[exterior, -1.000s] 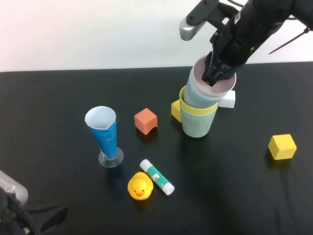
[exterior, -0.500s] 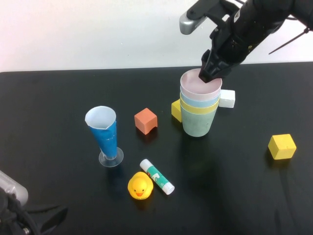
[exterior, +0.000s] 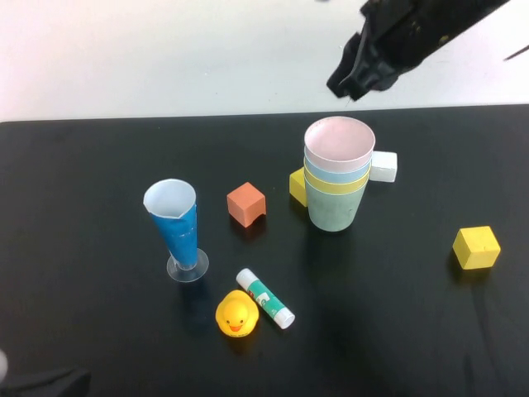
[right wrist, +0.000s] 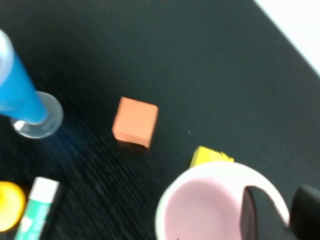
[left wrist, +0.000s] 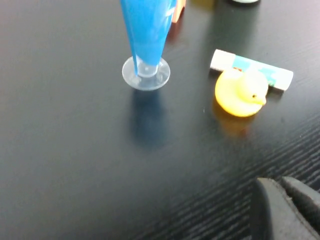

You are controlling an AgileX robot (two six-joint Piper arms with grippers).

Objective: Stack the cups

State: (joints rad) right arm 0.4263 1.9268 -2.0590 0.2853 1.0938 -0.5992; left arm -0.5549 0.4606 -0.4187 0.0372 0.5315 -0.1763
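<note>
On the black table [exterior: 99,165] the four cups [exterior: 335,178] stood nested upright: green at the bottom, then yellow, light blue, and pink on top. Above and behind the stack hung the right gripper [exterior: 351,83], clear of the pink rim, its fingers [right wrist: 255,212] a little apart and holding nothing. At the near left corner sat the left gripper [left wrist: 285,207], its fingers closed and empty. Around the stack lay an orange block [exterior: 246,203], yellow blocks, a white block [exterior: 383,166], a tall blue cup [exterior: 176,227], a glue stick [exterior: 265,298] and a rubber duck [exterior: 236,314].
</note>
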